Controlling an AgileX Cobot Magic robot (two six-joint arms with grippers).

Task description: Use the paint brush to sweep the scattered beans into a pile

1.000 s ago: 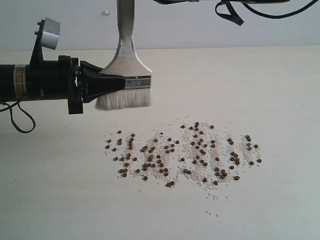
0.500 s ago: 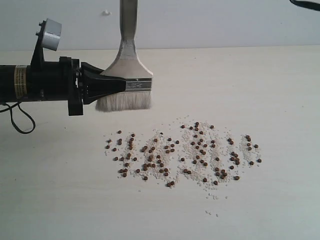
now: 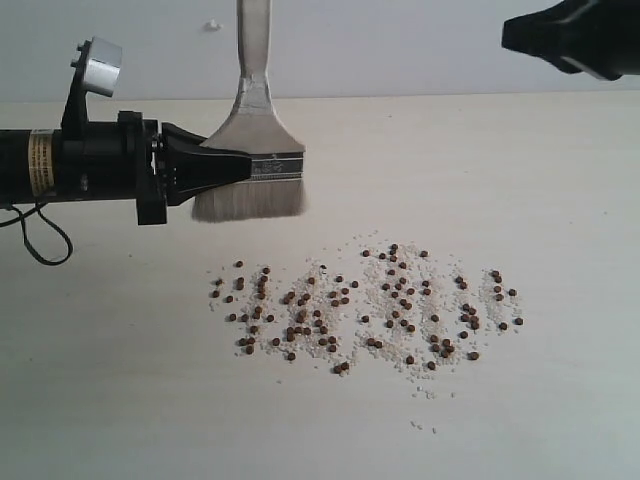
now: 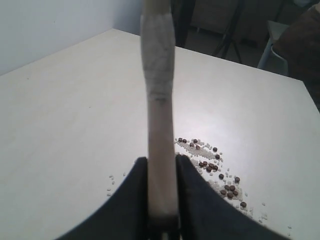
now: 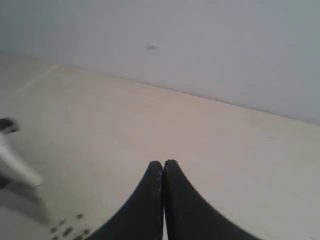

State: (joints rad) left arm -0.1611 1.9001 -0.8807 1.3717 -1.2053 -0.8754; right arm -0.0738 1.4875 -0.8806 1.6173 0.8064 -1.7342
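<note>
Black left fingers (image 3: 205,168) pinch the paint brush (image 3: 258,120), apparently clear of the beans (image 3: 390,300); right fingers (image 5: 150,200) pressed together.

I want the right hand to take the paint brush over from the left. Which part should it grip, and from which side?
Grip the paint brush by its bare handle, above the flare. The handle stands upright and slim, and the left hand clamps the ferrule from the left of the exterior view. So bring the right hand in from the right, opening it first, since it is shut.

The beans (image 3: 394,314) are reddish-brown, the paint brush (image 3: 256,140) cream and silver.
</note>
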